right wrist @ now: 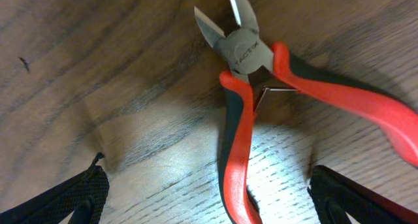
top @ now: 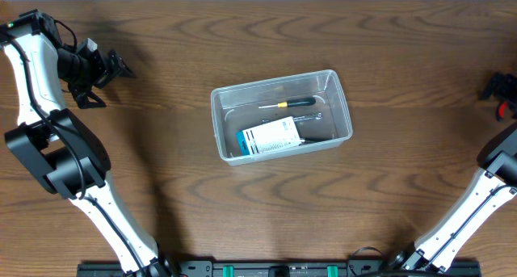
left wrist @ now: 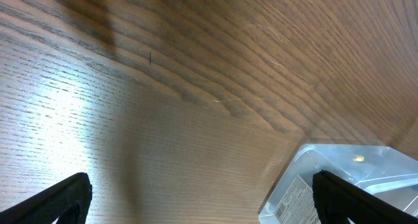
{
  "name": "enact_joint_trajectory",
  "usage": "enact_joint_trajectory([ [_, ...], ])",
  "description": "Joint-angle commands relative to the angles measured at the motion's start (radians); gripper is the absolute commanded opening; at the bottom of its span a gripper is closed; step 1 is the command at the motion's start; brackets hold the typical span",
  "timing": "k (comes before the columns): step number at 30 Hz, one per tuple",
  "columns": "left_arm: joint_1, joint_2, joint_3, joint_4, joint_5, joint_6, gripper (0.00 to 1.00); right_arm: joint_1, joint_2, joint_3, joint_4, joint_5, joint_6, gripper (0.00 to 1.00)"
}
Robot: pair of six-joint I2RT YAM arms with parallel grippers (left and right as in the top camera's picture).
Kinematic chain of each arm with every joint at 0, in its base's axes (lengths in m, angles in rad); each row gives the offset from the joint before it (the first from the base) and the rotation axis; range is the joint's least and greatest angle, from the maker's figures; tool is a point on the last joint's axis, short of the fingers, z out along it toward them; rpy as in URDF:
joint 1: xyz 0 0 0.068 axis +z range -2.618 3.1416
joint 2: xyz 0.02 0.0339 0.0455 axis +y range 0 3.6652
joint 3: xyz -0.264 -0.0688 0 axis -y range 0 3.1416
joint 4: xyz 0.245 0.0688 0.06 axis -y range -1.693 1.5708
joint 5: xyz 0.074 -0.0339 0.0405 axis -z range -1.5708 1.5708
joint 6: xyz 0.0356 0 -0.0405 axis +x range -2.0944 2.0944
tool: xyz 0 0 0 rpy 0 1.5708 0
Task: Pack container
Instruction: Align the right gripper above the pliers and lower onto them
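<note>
The container (top: pixel 281 115) is a clear plastic tub at the middle of the table. Inside it lie a yellow-and-black screwdriver (top: pixel 291 103) and a white-and-blue box (top: pixel 271 137). My left gripper (top: pixel 115 85) hovers open at the far left, well away from the tub. In the left wrist view the left gripper (left wrist: pixel 202 201) is empty, with the container's corner (left wrist: pixel 307 152) at lower right. My right gripper (top: pixel 501 95) is at the far right edge. In its wrist view the right gripper (right wrist: pixel 206 198) stands open over red-handled pliers (right wrist: pixel 243 48), one handle (right wrist: pixel 235 152) lying between the fingers, untouched.
The table (top: pixel 161 180) is dark brown wood. Both arm bases stand at the front edge, left (top: pixel 121 237) and right (top: pixel 452 228). The pliers lie close to the table's right edge, their cutting tips spread open.
</note>
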Motion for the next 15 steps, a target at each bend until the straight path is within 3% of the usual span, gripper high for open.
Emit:
enact_joint_trajectory([
  [1, 0.004, -0.026, 0.019, -0.002, -0.005, 0.002, 0.98, 0.002, 0.016, -0.017, 0.003, 0.003, 0.005, 0.99],
  [15, 0.004, -0.026, 0.019, -0.002, -0.005, 0.002, 0.98, 0.002, 0.016, -0.046, 0.043, 0.007, 0.001, 0.99],
])
